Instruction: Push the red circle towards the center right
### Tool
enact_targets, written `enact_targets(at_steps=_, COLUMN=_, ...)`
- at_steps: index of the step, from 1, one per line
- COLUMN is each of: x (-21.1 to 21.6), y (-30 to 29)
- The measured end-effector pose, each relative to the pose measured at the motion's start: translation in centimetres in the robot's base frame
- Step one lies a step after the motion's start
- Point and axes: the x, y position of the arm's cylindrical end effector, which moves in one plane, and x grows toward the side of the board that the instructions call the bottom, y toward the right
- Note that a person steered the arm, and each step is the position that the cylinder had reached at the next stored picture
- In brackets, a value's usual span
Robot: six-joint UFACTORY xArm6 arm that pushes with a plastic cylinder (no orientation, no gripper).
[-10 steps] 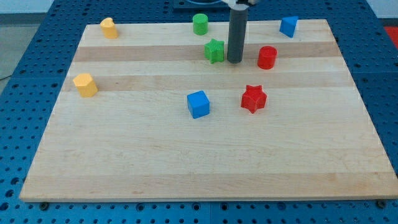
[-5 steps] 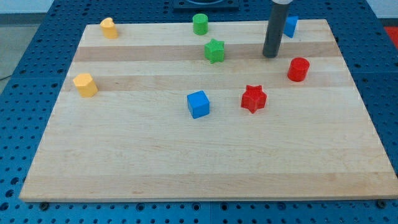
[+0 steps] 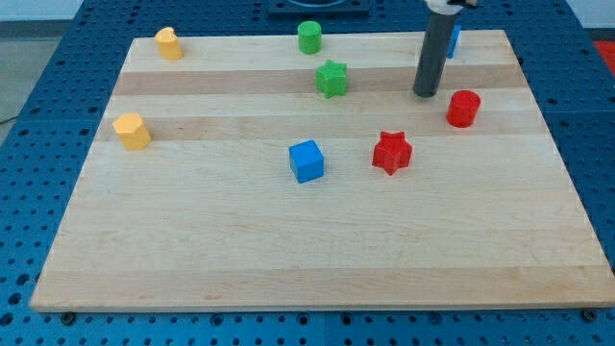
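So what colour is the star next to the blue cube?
Red, seen in the camera view.

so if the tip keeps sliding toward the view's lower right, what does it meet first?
Most likely the red circle: it sits just to the lower right of my tip, with a small gap between them. Nothing else lies in that line, though depth is hard to judge.

My tip (image 3: 425, 94) just upper-left of red circle (image 3: 463, 109), not touching.

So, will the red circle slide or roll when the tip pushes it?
The red circle stands on its flat end, so it probably slides. It looks small and light. My tip sits up-left of it, apart; an off-centre push may turn it.
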Motion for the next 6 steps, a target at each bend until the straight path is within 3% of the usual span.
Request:
enact_targets(at_steps=2, x=3.5, y=2.8)
enact_targets(at_steps=4, x=4.1, y=2.7)
enact_targets(at_steps=5, x=4.1, y=0.2)
enact_targets(at_steps=6, x=5.5, y=-6.4)
